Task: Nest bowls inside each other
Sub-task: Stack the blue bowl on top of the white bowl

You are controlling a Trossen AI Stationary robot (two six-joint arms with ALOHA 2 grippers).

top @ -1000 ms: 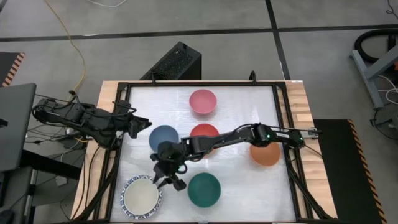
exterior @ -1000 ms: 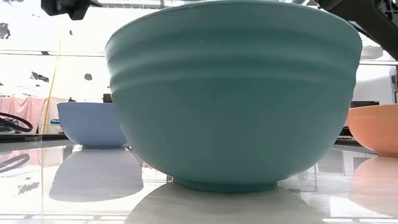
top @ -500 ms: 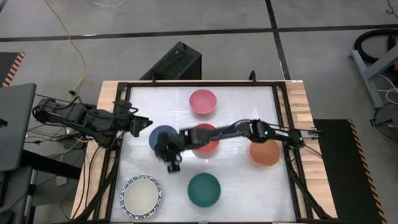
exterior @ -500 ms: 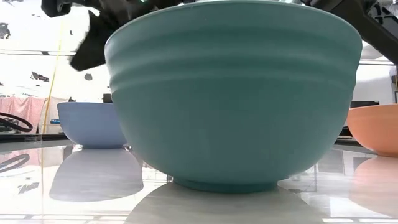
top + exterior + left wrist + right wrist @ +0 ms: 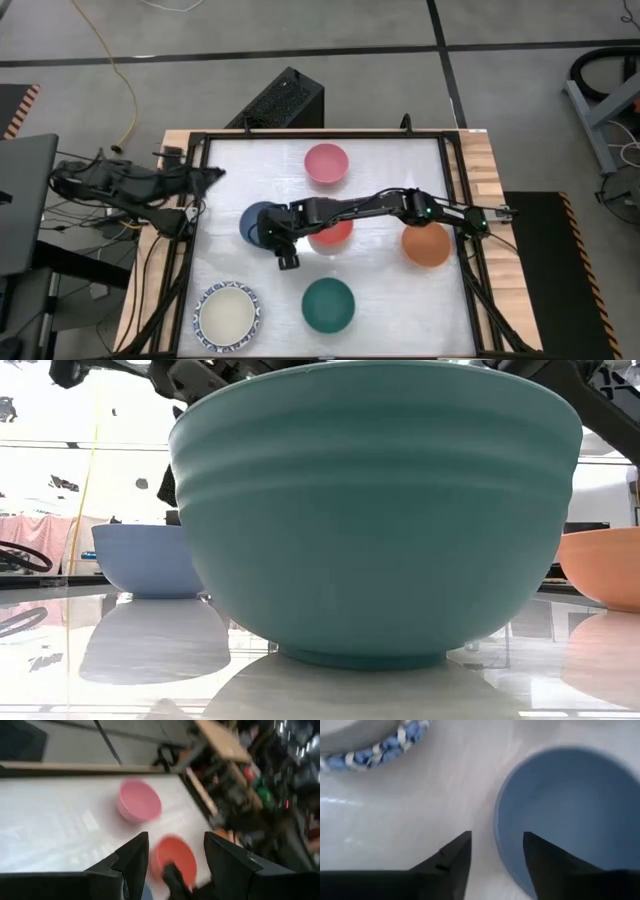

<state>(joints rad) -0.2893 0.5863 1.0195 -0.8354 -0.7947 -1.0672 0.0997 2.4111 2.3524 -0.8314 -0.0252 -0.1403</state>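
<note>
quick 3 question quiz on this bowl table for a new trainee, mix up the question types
1. True or false: the right gripper holds a bowl.
2. Which bowl lies closest to the right gripper? A) pink bowl B) blue bowl C) orange bowl
3. Fill in: the bowl nearest the table's front left corner is cream inside with a ____ patterned rim.

Key:
1. False; its fingers stand apart with nothing between them, by the blue bowl's rim.
2. B.
3. Blue; that is the white bowl with the blue-patterned rim, beside the green bowl.
</note>
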